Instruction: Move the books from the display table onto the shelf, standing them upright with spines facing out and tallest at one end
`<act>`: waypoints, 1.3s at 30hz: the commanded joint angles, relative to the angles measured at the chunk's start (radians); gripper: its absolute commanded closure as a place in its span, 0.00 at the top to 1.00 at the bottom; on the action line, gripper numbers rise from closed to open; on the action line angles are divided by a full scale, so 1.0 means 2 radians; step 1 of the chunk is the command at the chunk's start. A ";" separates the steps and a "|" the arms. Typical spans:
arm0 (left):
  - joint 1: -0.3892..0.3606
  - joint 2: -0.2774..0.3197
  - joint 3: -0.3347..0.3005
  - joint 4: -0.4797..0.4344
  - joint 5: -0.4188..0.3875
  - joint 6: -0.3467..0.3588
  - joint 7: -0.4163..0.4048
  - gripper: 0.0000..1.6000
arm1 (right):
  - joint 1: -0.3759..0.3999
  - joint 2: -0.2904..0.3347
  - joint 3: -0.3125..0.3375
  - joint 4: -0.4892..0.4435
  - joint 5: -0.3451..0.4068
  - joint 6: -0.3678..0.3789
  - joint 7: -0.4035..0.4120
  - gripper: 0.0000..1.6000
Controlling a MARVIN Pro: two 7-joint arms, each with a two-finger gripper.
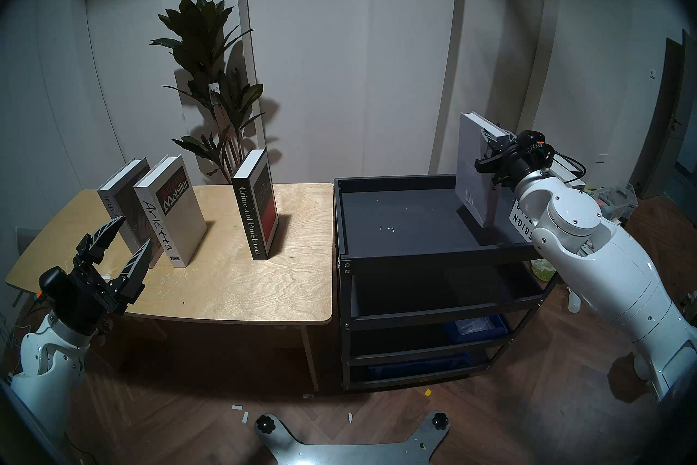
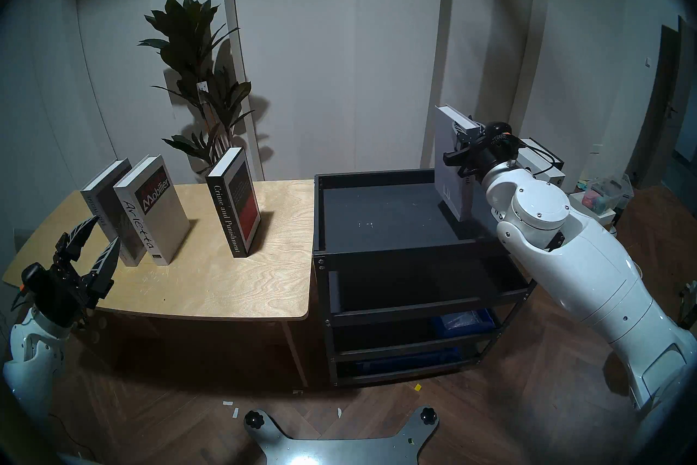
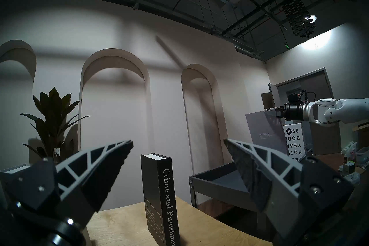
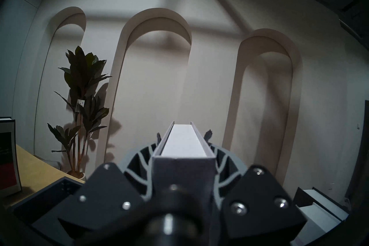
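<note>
The right gripper (image 1: 490, 147) has its jaws clamped on a grey book (image 1: 473, 170) upright, held above the shelf (image 1: 396, 219) tray's right part. The left gripper (image 1: 122, 249), jaws apart, hovers at the bench (image 1: 226, 287) edge.

Arched wall (image 1: 377, 56); plant (image 1: 211, 75); wood floor (image 1: 528, 415)

- My left fingers (image 1: 113, 245) stand apart over the counter's (image 1: 226, 287) near left corner; the Special Issue book (image 1: 117, 204) and Arietta book (image 1: 169, 211) stand upright just beyond their tips.
- The Crime and Punishment book (image 1: 256, 204) stands alone, right of those fingers, toward the shelf (image 1: 396, 219).
- My right fingers (image 4: 207, 135) clamp both sides of the held book (image 1: 473, 170), upright over the shelf's right end.
- Right of those fingers, another book (image 3: 292, 139) stands behind my arm.
</note>
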 commanded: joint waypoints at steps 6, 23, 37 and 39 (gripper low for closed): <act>0.001 0.001 -0.005 -0.005 0.001 0.000 0.001 1.00 | -0.037 0.020 0.030 0.011 -0.002 -0.058 -0.007 0.00; 0.000 0.001 -0.005 -0.005 0.001 0.000 0.001 1.00 | -0.119 0.073 0.079 0.001 0.022 -0.081 -0.022 0.00; 0.000 0.001 -0.004 -0.005 0.001 -0.001 0.000 1.00 | -0.143 0.096 0.126 0.016 0.185 -0.062 0.087 0.00; 0.000 0.001 -0.005 -0.005 0.001 0.000 0.000 1.00 | -0.139 0.099 0.127 0.026 0.193 -0.054 0.099 0.00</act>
